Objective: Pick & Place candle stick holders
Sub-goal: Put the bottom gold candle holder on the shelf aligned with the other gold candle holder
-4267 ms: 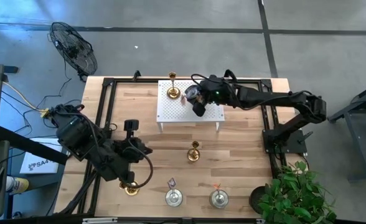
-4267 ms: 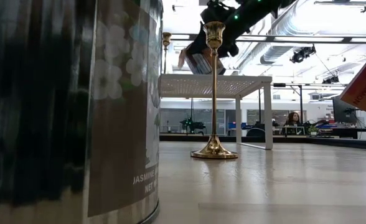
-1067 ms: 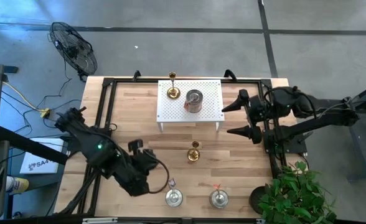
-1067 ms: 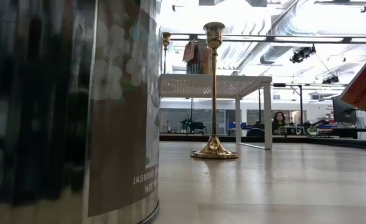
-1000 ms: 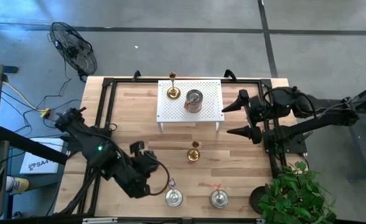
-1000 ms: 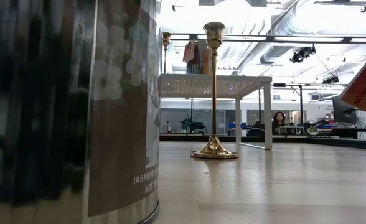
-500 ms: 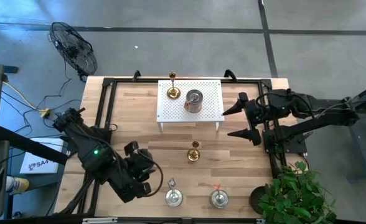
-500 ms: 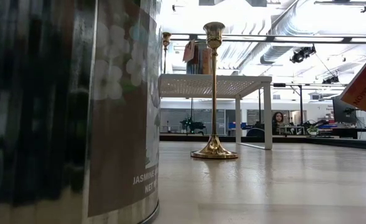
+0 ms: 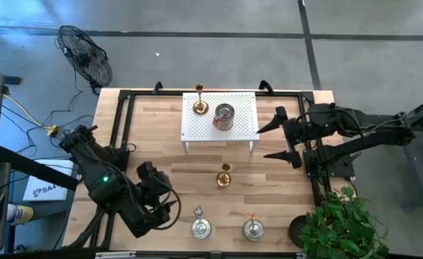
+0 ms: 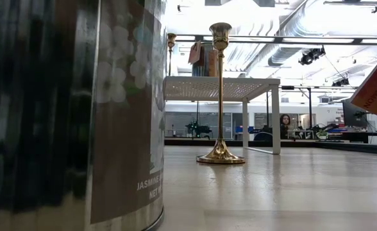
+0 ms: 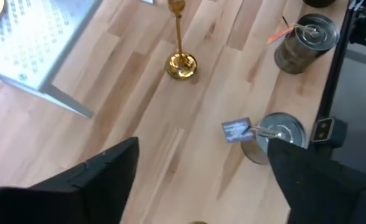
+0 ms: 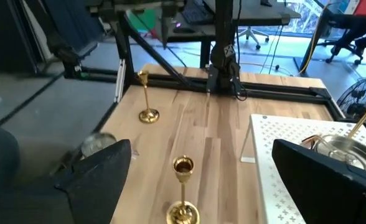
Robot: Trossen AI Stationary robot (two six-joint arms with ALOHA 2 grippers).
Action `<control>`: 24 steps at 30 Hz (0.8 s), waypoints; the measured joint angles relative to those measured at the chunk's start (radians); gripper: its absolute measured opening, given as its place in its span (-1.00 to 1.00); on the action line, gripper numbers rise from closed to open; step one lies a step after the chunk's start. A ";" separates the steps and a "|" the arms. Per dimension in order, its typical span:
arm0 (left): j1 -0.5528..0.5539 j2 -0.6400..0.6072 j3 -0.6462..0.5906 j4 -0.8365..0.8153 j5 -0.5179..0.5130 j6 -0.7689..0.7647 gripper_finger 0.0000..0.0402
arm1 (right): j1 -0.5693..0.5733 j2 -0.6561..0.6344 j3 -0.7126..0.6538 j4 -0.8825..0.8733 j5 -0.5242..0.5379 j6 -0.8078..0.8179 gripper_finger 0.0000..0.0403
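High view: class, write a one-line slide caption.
Two open tools, left tool and right tool, flank a gold brass candlestick on the wooden table before a white perforated rack.

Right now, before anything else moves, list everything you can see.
table: one, light wood, under both arms
perforated rack: one, white, back centre of the table
gold candle stick holders: three, brass; one mid-table, one on the rack, one front left by the left gripper
silvery tins: three, silver; two at the front edge, one on the rack
fan: one, black, on the floor back left
potted plant: one, green, front right corner
left gripper: open, front left
right gripper: open, right edge
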 joint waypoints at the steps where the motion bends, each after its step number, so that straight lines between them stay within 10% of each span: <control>1: 0.000 0.000 0.000 0.000 -0.010 0.018 0.80 | 0.000 0.000 0.000 -0.010 0.000 -0.016 0.91; 24: 0.000 0.000 0.000 0.003 -0.059 0.048 0.87 | 0.000 0.000 0.000 -0.089 0.085 -0.146 0.91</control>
